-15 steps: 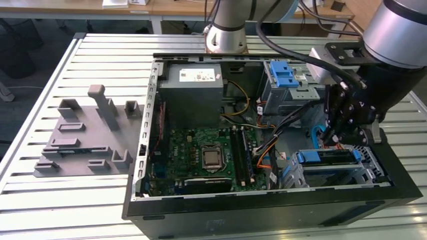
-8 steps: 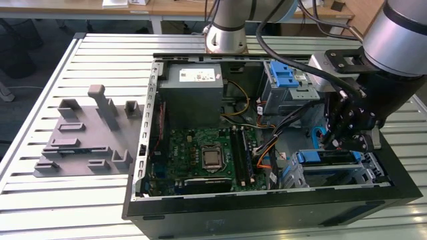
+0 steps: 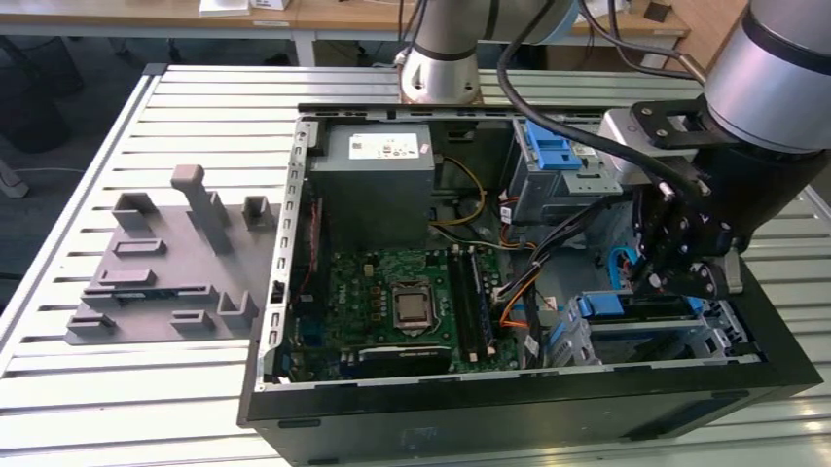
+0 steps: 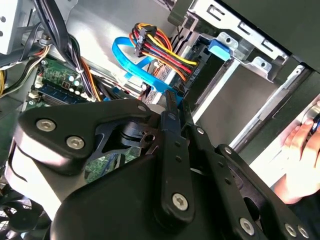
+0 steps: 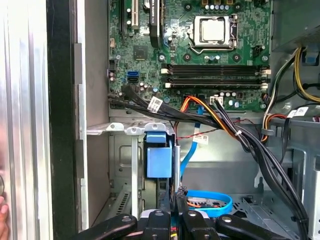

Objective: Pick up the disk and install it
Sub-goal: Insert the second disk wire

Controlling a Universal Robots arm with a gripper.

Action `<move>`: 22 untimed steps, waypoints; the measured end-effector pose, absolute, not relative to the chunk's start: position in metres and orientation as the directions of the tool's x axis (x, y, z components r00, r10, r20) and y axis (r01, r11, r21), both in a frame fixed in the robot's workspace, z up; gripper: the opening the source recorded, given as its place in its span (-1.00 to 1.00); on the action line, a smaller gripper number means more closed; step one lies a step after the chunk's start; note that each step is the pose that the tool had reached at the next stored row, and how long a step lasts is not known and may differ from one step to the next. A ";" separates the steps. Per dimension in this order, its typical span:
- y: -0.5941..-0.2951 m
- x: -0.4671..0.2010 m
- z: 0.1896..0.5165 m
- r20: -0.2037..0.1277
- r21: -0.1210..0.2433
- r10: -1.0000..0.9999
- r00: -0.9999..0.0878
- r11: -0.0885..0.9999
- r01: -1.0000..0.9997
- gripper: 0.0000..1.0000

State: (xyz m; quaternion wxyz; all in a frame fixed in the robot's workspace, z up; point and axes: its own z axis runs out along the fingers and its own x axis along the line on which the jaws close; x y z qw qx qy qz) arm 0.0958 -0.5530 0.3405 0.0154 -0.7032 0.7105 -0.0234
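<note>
Gripper linkage fills the foreground in the second wrist view, fingers nearly closed, most likely with something thin between them, inside the open computer case. Disk sits in the drive cage, directly below the gripper, beside the motherboard.

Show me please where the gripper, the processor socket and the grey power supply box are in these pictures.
gripper [image 3: 686,282]: exterior view, between its fingertips, low inside the case.
processor socket [image 5: 212,31]: first wrist view, on its silver centre plate.
power supply box [image 3: 379,190]: exterior view, on its plain grey top face.
</note>
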 end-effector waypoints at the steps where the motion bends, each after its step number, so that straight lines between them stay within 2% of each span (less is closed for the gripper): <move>1: -0.554 0.096 0.340 0.011 -0.055 -1.000 -0.011 0.010 -0.998 -0.68; 22: -0.558 0.096 0.334 0.001 -0.055 -1.000 -0.011 0.011 -0.998 -0.68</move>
